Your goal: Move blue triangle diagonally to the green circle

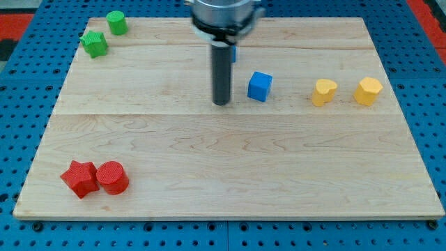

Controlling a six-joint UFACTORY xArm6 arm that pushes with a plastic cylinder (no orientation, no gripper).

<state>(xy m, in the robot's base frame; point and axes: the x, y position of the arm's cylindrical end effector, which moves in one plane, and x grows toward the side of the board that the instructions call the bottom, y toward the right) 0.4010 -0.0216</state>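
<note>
Tip (pixel 221 103) down on the wooden board (pixel 230 174), near the middle of its upper half. Just to the view's right of the tip, close but apart: blue cube (pixel 259 86). Behind the rod, toward the view's top, a sliver of another blue block (pixel 235 53), mostly hidden, shape unclear. Farther right, well apart from the tip: two yellow blocks, the nearer (pixel 323 91) heart-like, the farther (pixel 368 90) roughly hexagonal. Far to the upper left: green cylinder (pixel 116 22) and green star-like block (pixel 94 44), near each other. Far to the lower left: red star-like block (pixel 79 178) touching red cylinder (pixel 112 177).
</note>
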